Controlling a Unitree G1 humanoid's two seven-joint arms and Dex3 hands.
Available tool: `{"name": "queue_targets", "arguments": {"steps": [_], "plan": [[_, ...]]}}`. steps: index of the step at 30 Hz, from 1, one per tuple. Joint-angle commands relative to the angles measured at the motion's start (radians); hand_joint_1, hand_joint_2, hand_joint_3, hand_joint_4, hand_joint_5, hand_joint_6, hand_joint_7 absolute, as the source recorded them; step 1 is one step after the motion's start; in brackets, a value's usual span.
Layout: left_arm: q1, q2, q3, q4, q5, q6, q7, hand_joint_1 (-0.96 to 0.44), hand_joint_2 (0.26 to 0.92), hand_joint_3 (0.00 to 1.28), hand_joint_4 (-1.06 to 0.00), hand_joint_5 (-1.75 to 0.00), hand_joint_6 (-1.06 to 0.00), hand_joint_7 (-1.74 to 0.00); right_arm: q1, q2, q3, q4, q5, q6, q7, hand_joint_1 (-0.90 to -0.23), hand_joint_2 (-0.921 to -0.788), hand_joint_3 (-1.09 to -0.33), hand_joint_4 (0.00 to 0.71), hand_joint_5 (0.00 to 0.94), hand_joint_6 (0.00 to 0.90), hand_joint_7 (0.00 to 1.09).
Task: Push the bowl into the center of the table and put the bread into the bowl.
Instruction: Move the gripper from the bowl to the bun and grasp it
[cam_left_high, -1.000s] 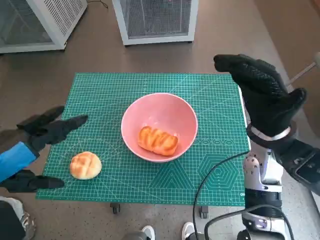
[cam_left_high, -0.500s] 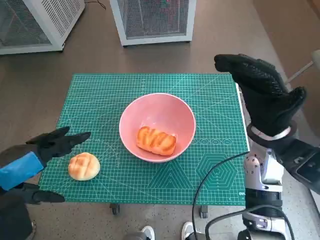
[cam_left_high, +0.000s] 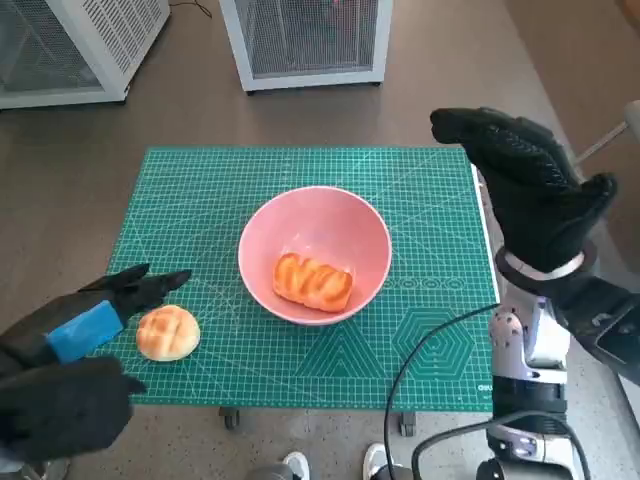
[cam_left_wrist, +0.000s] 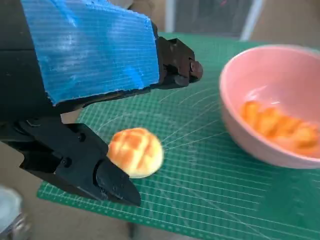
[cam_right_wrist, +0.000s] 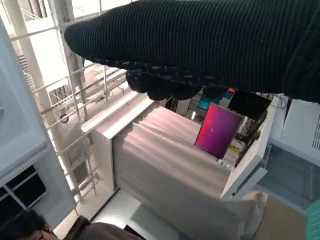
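Note:
A pink bowl (cam_left_high: 312, 228) stands near the middle of the green cutting mat (cam_left_high: 420, 200). A long glazed bread (cam_left_high: 314, 281) lies inside it. A round bun (cam_left_high: 167, 332) rests on the mat near its front left corner. My left hand (cam_left_high: 95, 320) hovers just left of the bun, fingers apart and pointing toward the bun (cam_left_wrist: 136, 152) without touching it. My right hand (cam_left_high: 530, 195) is raised above the mat's right edge, fingers spread, holding nothing. The bowl (cam_left_wrist: 272, 107) shows beyond the bun in the left wrist view.
Two white mesh cabinets (cam_left_high: 305, 40) stand on the floor beyond the table. A black cable (cam_left_high: 420, 370) hangs over the front right of the mat. The right wrist view shows a room with white shelving (cam_right_wrist: 45, 100) and part of a person (cam_right_wrist: 30, 227).
My left hand has dropped lower and closed in toward the round bun from the left. The right hand, bowl and breads have stayed in place.

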Motion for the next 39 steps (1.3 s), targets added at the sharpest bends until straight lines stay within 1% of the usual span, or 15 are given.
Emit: {"name": "queue_targets", "arguments": {"steps": [1,8,16,25,29,39], "plan": [[-0.028,0.008,-0.083,0.04,0.071,0.007,0.044,0.06,0.7,0.01,-0.05,-0.01,-0.17,0.0,0.009,-0.008,-0.002,0.005,0.001,0.011,0.013,-0.633,-0.921,-0.709,0.241,0.001,0.291,0.03],[-0.076,-0.006,-0.197,0.098,0.165,0.024,0.078,0.04,0.713,0.02,-0.07,-0.01,-0.19,-0.01,0.01,-0.012,-0.003,0.002,0.003,0.014,0.016,-0.633,-0.921,-0.708,0.241,0.001,0.292,0.03],[-0.124,-0.03,-0.298,0.176,0.253,0.032,0.096,0.02,0.721,0.02,-0.1,-0.01,-0.22,-0.02,0.012,-0.016,-0.004,0.0,0.003,0.013,0.018,-0.632,-0.921,-0.707,0.243,0.001,0.293,0.03],[-0.167,-0.059,-0.35,0.261,0.278,0.03,0.078,0.02,0.73,0.02,-0.19,-0.02,-0.28,-0.02,0.016,-0.02,-0.004,-0.006,0.005,0.018,0.018,-0.634,-0.921,-0.708,0.243,0.001,0.294,0.03],[-0.2,-0.075,-0.389,0.325,0.285,0.022,0.072,0.02,0.74,0.02,-0.23,-0.02,-0.32,-0.03,0.018,-0.021,-0.003,-0.008,0.003,0.018,0.017,-0.635,-0.921,-0.707,0.243,0.001,0.295,0.03],[-0.228,-0.096,-0.455,0.401,0.332,0.004,0.068,0.0,0.761,0.03,-0.31,-0.02,-0.43,-0.03,0.023,-0.02,-0.002,-0.016,-0.005,0.017,0.01,-0.635,-0.921,-0.709,0.245,0.001,0.297,0.03]]}}
